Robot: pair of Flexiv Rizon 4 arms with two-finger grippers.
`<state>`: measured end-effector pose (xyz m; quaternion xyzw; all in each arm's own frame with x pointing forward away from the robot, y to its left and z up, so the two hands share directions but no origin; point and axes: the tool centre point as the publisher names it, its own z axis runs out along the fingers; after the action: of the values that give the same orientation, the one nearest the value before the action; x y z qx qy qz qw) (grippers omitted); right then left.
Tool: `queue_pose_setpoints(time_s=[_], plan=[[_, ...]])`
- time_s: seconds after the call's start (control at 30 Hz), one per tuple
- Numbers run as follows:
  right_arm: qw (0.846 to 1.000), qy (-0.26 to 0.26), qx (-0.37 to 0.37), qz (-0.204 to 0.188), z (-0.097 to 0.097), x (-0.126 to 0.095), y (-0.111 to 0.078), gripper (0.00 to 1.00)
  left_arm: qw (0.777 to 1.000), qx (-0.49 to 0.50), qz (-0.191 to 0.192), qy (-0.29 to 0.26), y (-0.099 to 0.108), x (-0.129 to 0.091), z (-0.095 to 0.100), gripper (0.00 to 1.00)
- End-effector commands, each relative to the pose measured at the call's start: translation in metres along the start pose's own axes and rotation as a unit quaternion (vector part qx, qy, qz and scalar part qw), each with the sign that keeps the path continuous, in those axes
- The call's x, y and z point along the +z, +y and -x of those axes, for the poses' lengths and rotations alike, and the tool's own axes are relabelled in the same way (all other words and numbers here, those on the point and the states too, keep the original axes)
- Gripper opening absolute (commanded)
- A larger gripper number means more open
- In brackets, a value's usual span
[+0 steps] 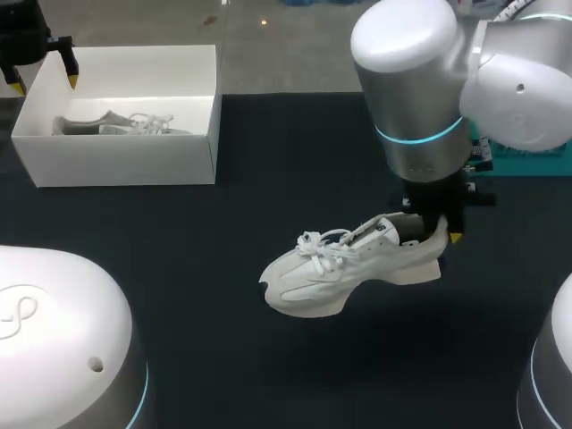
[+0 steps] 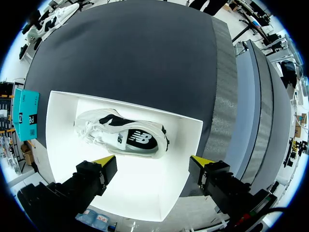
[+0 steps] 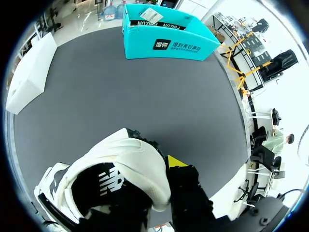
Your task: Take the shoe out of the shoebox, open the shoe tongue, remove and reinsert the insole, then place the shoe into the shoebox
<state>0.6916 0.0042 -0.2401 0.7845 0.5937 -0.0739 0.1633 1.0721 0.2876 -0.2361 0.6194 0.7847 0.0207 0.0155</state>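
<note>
- dark table [image 1: 268, 161] beneath our arms.
- our right gripper [image 1: 436, 231], pointing down, clamps the heel of a white lace-up sneaker [image 1: 344, 268].
- our left gripper [image 2: 153, 160] hangs wide open over a white cardboard shoebox [image 2: 63, 140].

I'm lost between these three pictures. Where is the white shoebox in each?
Head view: the white shoebox sits at the table's far left corner, below the left claw.
Left wrist view: the shoebox lies right beneath that open claw, one shoe inside.
Right wrist view: the shoebox is far across the table from the right claw gripping the other shoe.
Shared landmark: the teal box.
</note>
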Motion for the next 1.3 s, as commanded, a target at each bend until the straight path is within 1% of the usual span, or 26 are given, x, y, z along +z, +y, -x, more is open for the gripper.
queue_pose_setpoints(time_s=[0.03,0.17,0.27,0.33,0.53,0.63,0.77,0.93,0.97,1.0,1.03,1.07,1.3], plan=[[1.0,-0.005,0.0,-0.002,-0.004,-0.002,0.001,0.0,1.0,0.001,-0.001,0.0,0.0,-0.001,-0.001,1.0],[1.0,-0.005,0.0,-0.002,-0.004,-0.002,0.001,0.0,1.0,0.001,-0.001,0.0,0.0,-0.001,-0.001,1.0],[1.0,-0.004,-0.017,0.005,-0.02,0.002,-0.013,0.0,1.0,0.001,-0.001,0.0,0.0,-0.001,-0.001,1.0],[1.0,-0.007,-0.024,0.0,-0.03,0.01,-0.022,0.0,1.0,0.001,-0.001,0.0,0.0,-0.001,-0.001,1.0],[1.0,-0.012,-0.024,-0.011,-0.054,0.036,-0.038,0.0,1.0,0.001,-0.001,0.0,0.0,-0.001,-0.001,1.0],[1.0,-0.013,-0.018,-0.017,-0.063,0.047,-0.041,0.0,1.0,0.001,-0.001,0.0,0.0,-0.001,-0.001,1.0],[1.0,-0.009,-0.009,-0.012,-0.076,0.063,-0.044,0.0,1.0,0.001,-0.001,0.0,0.0,-0.001,-0.001,1.0],[1.0,0.005,-0.006,0.006,-0.091,0.083,-0.045,0.0,1.0,0.001,-0.001,0.0,0.0,-0.001,-0.001,1.0],[1.0,-0.002,0.0,0.018,-0.093,0.087,-0.045,0.0,1.0,0.001,-0.001,0.0,0.0,-0.001,-0.001,1.0],[1.0,-0.009,0.0,0.02,-0.096,0.092,-0.044,0.0,1.0,0.001,-0.001,0.0,0.0,-0.001,-0.001,1.0],[1.0,-0.01,0.007,0.013,-0.098,0.099,-0.043,0.0,1.0,0.001,-0.001,0.0,0.0,-0.001,-0.001,1.0],[1.0,-0.02,0.008,0.015,-0.1,0.104,-0.042,0.0,1.0,0.001,-0.001,0.0,0.0,-0.001,-0.001,1.0],[0.999,-0.033,0.004,0.011,-0.105,0.114,-0.041,0.0,1.0,0.001,-0.001,0.0,0.0,-0.001,-0.001,1.0]])
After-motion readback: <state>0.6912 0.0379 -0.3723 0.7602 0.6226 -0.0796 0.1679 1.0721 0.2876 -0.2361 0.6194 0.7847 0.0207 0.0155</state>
